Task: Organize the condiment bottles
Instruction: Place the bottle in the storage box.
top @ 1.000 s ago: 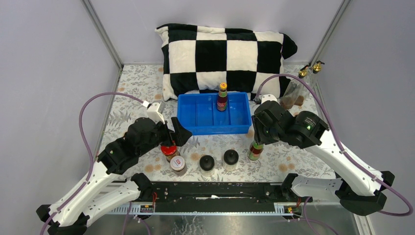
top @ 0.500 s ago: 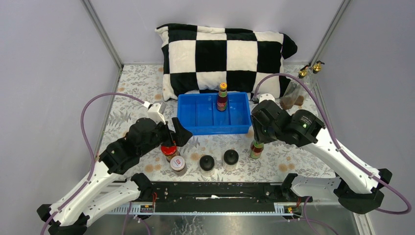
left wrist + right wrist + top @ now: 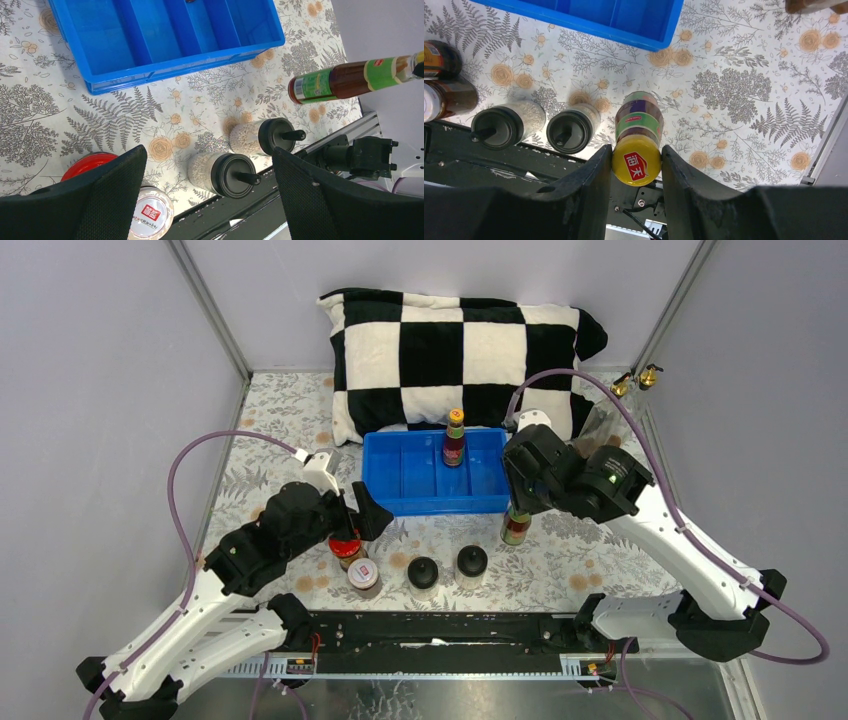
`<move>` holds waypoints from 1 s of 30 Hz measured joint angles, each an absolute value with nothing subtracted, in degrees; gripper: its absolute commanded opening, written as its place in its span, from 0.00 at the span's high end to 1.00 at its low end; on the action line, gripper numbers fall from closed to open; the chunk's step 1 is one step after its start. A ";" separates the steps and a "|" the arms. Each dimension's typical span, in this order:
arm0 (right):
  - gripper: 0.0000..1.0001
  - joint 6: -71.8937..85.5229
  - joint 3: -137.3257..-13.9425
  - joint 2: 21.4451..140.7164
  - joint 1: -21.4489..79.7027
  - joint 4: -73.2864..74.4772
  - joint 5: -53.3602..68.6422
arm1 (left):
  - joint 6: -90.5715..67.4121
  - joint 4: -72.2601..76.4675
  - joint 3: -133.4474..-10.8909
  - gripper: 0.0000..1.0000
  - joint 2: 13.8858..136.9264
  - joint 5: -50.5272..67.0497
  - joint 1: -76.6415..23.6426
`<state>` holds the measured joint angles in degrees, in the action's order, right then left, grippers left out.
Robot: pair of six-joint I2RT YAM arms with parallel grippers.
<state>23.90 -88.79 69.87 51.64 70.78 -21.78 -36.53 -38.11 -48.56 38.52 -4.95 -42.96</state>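
My right gripper (image 3: 520, 505) is shut on the cap of a slim yellow-capped sauce bottle (image 3: 516, 528), holding it upright just off the blue tray's (image 3: 400, 502) front right corner; the right wrist view shows the cap (image 3: 636, 161) pinched between the fingers. The second yellow-capped bottle (image 3: 454, 440) stands in the tray. My left gripper (image 3: 355, 518) is open and empty over the red-lidded jar (image 3: 345, 548). The white-lidded jar (image 3: 363, 575) and two black-capped jars (image 3: 423, 572) (image 3: 471, 562) stand in a row at the front. Two gold-spouted bottles (image 3: 622, 385) stand at the back right.
A checkered pillow (image 3: 460, 350) lies behind the tray. The black base rail (image 3: 440, 630) runs along the near edge just in front of the jars. Grey walls close in the left and right sides.
My right gripper has carried the yellow-capped bottle away from the front, up and left toward the tray's right front corner. The left arm has hardly moved.
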 measured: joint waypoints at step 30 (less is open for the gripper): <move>0.64 14.90 -110.21 87.88 49.93 64.45 -25.47 | -36.51 -35.94 -46.44 0.01 38.72 -4.93 -42.96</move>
<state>14.90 -110.21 87.88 49.93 64.45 -25.47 -36.51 -35.94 -46.44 38.72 -4.93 -42.96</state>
